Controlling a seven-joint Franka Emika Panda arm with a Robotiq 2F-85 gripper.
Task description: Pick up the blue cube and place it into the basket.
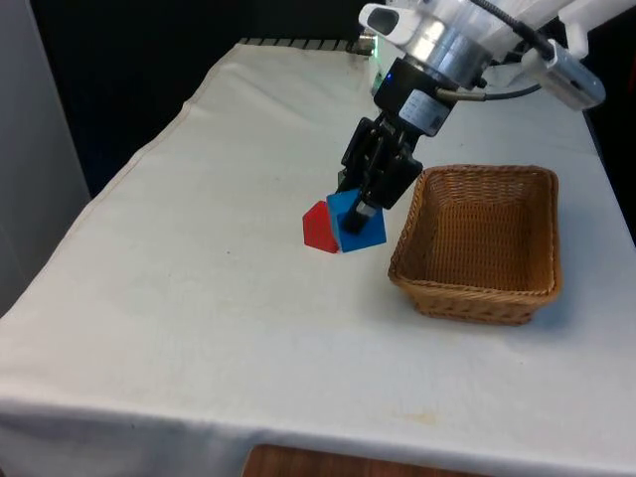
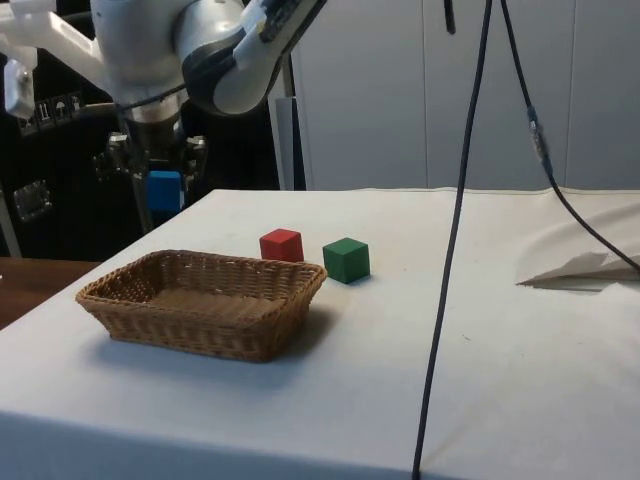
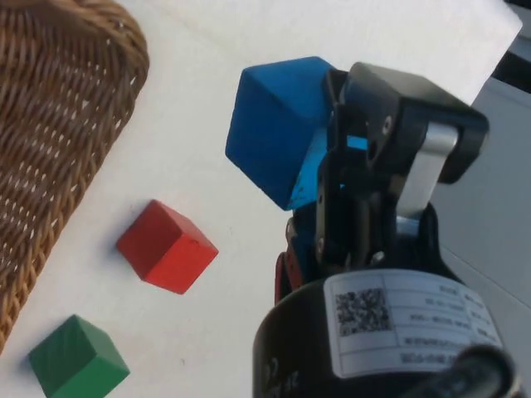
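The wicker basket (image 1: 475,243) is taken as the landmark, since it is where the load has to end. It lies nearest the front camera of all the things on the white cloth (image 1: 199,298), its mouth open upward and nothing seen inside it, so that a cube can be dropped in from above.

Just beyond the basket's rim, on the front view's left, the blue cube (image 1: 356,221) is held clear of the cloth. It is clamped between the fingers of the gripper (image 1: 366,211), which are closed on two of its faces; in the wrist view the blue cube (image 3: 278,128) is seen tilted in that hold, one corner pointing down. In the side view it hangs above the level of the basket's wall, height that is judged to be needed for the rim to be cleared.

Beside the basket and off to one side of the lifted load, the red cube (image 1: 319,229) rests on the cloth. Nearer to the basket than the red one, the green cube (image 2: 346,259) stands just beside it. Both are left alone as distractors.

The lift is judged done; the carry over the basket and the release are not yet made.
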